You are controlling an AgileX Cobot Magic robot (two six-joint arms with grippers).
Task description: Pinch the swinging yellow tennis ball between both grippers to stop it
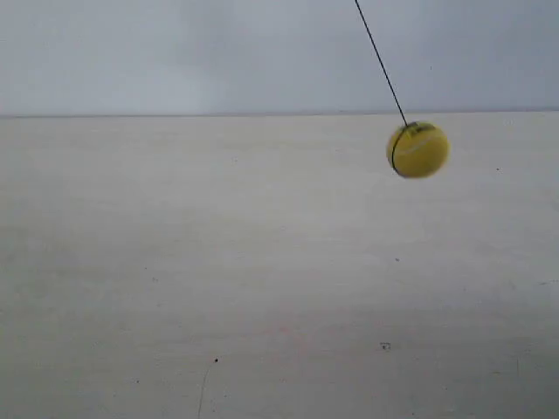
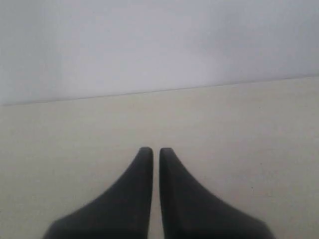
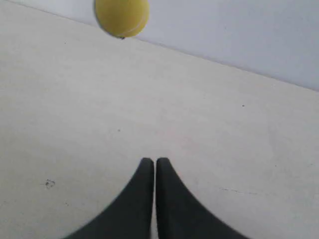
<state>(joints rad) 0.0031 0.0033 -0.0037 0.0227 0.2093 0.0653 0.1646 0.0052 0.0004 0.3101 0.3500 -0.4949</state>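
Fuzzy yellow tennis ball [image 1: 417, 149] hangs in air on slanted thin black string [image 1: 380, 61], exterior view's right side, above pale table [image 1: 175, 262]. Black pointed right gripper [image 3: 152, 162]: tips together, empty, ball well ahead. Black pointed left gripper [image 2: 153, 151]: tips together, empty, sees no ball. Right arm likely nearer.

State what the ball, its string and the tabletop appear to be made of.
Yellow tennis ball: likely felt, matte and slightly fuzzy, with a pale seam. String: thin black cord, fibre unclear. Tabletop: pale matte board, possibly laminate; faint specks, no visible grain.
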